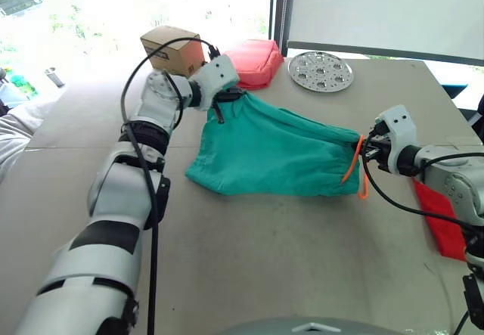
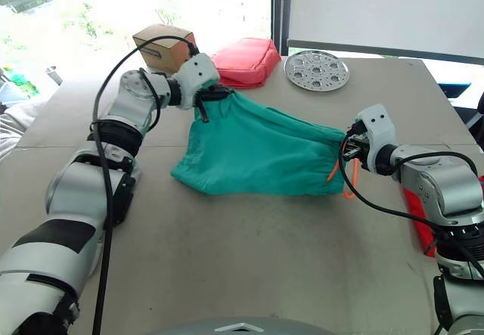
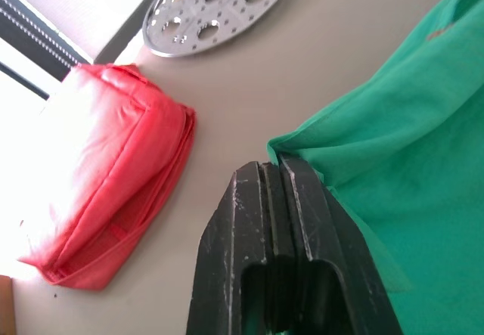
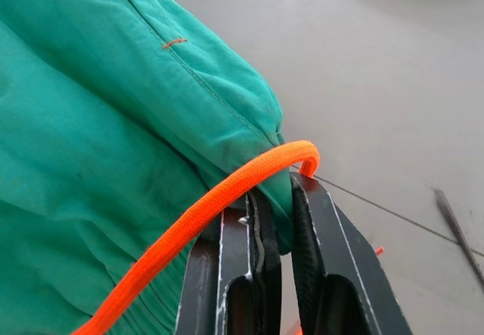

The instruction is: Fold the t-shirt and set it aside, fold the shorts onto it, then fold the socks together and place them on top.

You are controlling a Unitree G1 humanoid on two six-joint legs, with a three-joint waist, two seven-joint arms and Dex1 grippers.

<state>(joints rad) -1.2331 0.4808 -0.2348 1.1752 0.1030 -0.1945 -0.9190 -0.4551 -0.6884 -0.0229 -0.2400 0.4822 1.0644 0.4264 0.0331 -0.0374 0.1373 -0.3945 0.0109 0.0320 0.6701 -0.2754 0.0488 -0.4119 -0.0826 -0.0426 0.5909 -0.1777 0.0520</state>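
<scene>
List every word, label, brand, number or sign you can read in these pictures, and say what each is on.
None can be read.
cardboard box: plain brown faces, no print that can be made out.
coral-pink pouch: no label visible.
perforated metal disc: only holes, no markings.
shorts, held by the left gripper and the right gripper: a small orange stitch, no lettering.
</scene>
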